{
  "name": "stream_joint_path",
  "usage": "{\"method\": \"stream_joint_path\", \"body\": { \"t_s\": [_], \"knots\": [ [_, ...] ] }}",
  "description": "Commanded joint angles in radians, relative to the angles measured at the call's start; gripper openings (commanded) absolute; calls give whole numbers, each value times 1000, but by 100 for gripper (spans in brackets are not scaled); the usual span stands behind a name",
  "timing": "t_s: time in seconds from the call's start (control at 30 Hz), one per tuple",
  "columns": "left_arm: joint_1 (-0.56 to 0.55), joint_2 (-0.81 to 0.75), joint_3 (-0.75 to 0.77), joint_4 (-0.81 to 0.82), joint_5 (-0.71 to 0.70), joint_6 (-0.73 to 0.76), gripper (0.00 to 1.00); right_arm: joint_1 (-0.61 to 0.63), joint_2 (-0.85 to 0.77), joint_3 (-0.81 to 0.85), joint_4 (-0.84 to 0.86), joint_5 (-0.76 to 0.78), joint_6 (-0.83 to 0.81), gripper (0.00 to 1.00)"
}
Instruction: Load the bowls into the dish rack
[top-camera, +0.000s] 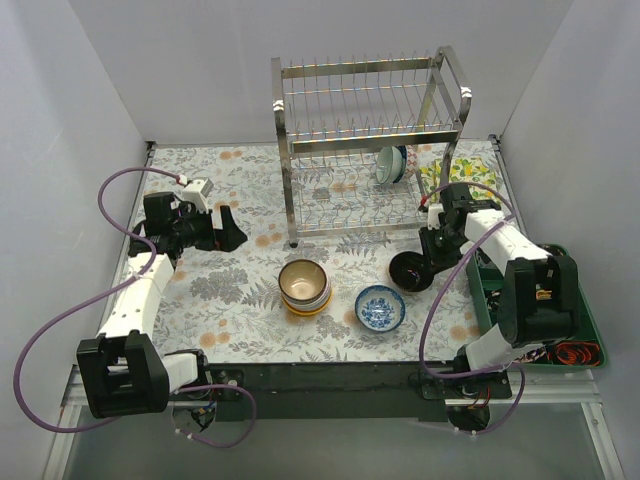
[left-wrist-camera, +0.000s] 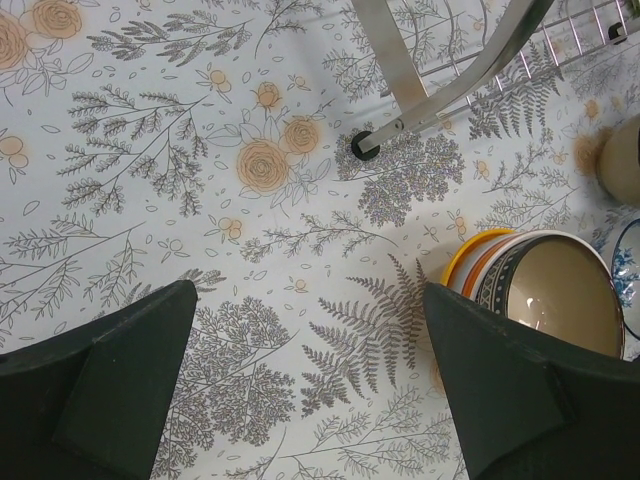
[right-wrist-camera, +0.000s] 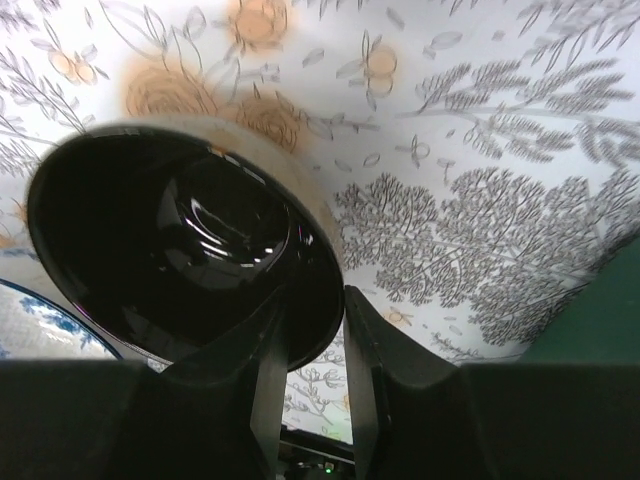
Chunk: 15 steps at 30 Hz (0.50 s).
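From above, the dish rack (top-camera: 368, 120) stands at the far middle of the floral cloth (top-camera: 230, 290), and a few bowls are set on edge at the right end of its lower tier. Neither wrist camera sees those bowls. Near the rack's right front corner, the right gripper (top-camera: 432, 262) meets a dark bowl (top-camera: 410, 272). The top view does not show the grasp, but the right wrist view does: the two fingers are clamped on the dark bowl's (right-wrist-camera: 190, 250) rim, one inside and one outside, so the right gripper (right-wrist-camera: 312, 320) is grasping it. Whether the bowl touches the cloth cannot be told. That view also catches an edge of the green tray (right-wrist-camera: 600, 310) to the right. A stack of bowls (top-camera: 305, 285) sits near centre, with a blue-patterned bowl (top-camera: 380, 307) just to its right. The left gripper (top-camera: 228, 230) hovers well left of the stack with its jaws spread and nothing between them. Its wrist view confirms this: the left gripper (left-wrist-camera: 310, 295) has only cloth in its gap, with the stack of bowls (left-wrist-camera: 545, 290) to its right and a rack foot (left-wrist-camera: 365, 147) beyond.
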Motion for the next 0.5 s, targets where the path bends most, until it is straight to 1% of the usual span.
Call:
{"method": "stream_joint_path", "body": {
  "t_s": [0.0,0.07,0.13,0.2,0.23,0.3,0.4,0.43,0.47],
  "knots": [
    [11,-23,-10,21,16,1,98,0,-59,-71,-3,-26,19,36],
    [16,-16,-6,27,15,1,98,0,-68,-90,5,-22,25,35],
    [17,-7,-3,32,18,-1,98,0,-64,-87,10,-22,27,32],
    [17,3,-5,41,28,-5,98,-2,-58,-81,14,-16,28,21],
    [17,7,-5,44,30,-10,98,-2,-53,-75,16,-19,27,19],
    [19,7,-9,55,33,-15,98,-2,-44,-69,24,-22,37,17],
    [22,7,-19,61,34,-16,98,-5,-22,-56,30,-57,57,18],
    [20,6,-20,61,33,-16,98,-5,-12,-55,31,-58,57,18],
    [20,4,-23,63,33,-16,98,-5,-1,-49,33,-58,56,15]
  ]
}}
